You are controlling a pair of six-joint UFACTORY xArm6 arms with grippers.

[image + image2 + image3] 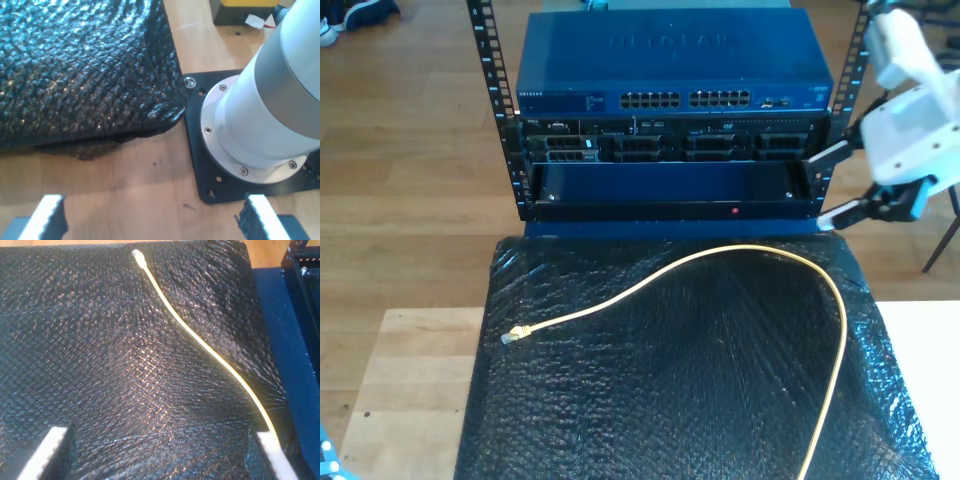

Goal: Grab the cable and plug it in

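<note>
My second hand (165,455), jaws wide and empty, hovers over the cable (200,340); its plug (138,258) lies far ahead.

Glossy, crinkled black bubble-wrap sheet (700,380), quilted and shiny with highlights. Smooth, thin yellow plastic-jacketed cable (200,340), clear plastic plug (514,335) at its end. Pale matt wooden tabletop (150,195), faintly grained. Brushed silvery metal arm column (280,95) on a matt black metal base plate (200,170) with shiny screws. Blue painted metal switch box (670,60), satin finish. White ridged pads (47,215), rubbery-looking.
</note>
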